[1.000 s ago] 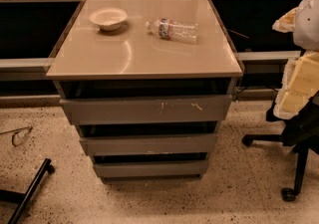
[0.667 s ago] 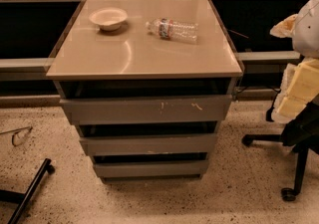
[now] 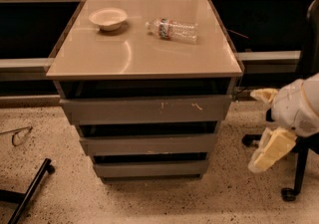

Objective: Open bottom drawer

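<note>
The white-cased two-finger gripper (image 3: 267, 121) hangs at the right edge of the view, its cream fingers (image 3: 272, 149) spread apart and holding nothing. Just to its left stands the tan-topped cabinet (image 3: 124, 58). The plain grey bottom drawer (image 3: 151, 168) is low to the gripper's left, well apart from it, the lowest of three fronts. It sits under the middle grey drawer front (image 3: 148, 144) and the wide, white-scratched top drawer front (image 3: 147, 110). Farther left and above the gripper, a shallow cream bowl (image 3: 108, 18) and a clear plastic bottle (image 3: 172, 29) lying on its side rest on the glossy top. Below the gripper is speckled terrazzo floor (image 3: 229, 195), and a black office chair base (image 3: 295, 175) stands just behind it.
</note>
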Controlling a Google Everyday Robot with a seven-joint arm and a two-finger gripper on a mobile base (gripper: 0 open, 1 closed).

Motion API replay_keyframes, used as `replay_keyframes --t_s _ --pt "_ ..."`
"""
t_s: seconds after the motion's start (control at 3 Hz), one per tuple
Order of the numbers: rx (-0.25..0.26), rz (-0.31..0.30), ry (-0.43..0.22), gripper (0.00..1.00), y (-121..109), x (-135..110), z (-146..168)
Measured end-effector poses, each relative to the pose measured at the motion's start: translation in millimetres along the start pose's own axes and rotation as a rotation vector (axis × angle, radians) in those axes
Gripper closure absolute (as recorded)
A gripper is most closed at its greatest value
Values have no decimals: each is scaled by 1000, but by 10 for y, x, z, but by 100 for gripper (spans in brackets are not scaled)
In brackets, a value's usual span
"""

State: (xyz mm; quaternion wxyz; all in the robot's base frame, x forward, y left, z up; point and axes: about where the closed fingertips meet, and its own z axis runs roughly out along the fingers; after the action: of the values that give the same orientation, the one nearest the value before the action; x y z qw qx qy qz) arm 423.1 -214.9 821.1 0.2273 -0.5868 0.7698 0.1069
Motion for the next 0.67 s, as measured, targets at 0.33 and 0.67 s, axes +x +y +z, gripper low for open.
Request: replay_keyframes --t_s 0.33,0.67 --pt "-22 44 -97 0 28 326 623" --pt "-22 44 -97 0 29 326 624"
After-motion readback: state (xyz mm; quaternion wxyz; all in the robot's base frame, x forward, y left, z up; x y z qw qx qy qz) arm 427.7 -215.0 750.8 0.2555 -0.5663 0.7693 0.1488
